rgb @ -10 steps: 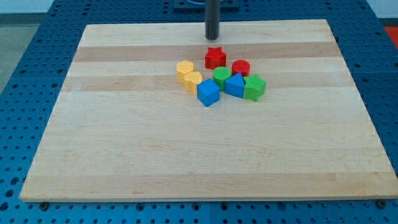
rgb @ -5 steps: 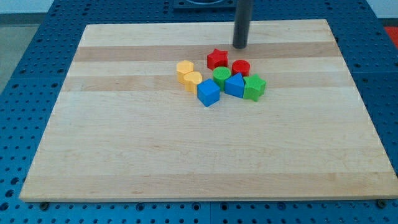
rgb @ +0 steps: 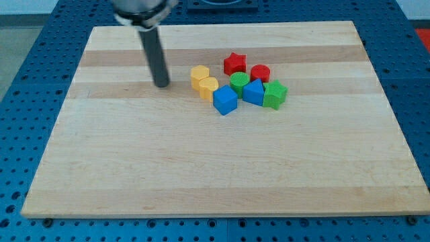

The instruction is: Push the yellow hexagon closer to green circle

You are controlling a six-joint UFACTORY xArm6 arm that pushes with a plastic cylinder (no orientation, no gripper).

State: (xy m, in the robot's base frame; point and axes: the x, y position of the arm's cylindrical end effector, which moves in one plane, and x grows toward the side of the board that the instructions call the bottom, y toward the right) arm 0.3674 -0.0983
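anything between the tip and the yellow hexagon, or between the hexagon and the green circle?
Nothing between my tip and the yellow hexagon; bare board only. Toward the green circle, the second yellow block sits just below that line, touching the hexagon.

My tip (rgb: 161, 85) seemingly touching down, rod upright.

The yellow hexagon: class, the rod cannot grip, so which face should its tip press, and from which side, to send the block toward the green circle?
Press the yellow hexagon on its face toward the view's left, coming from that side. The green circle lies to its right, and my tip already stands left of it, apart. A second yellow block touches the hexagon and may shift too.
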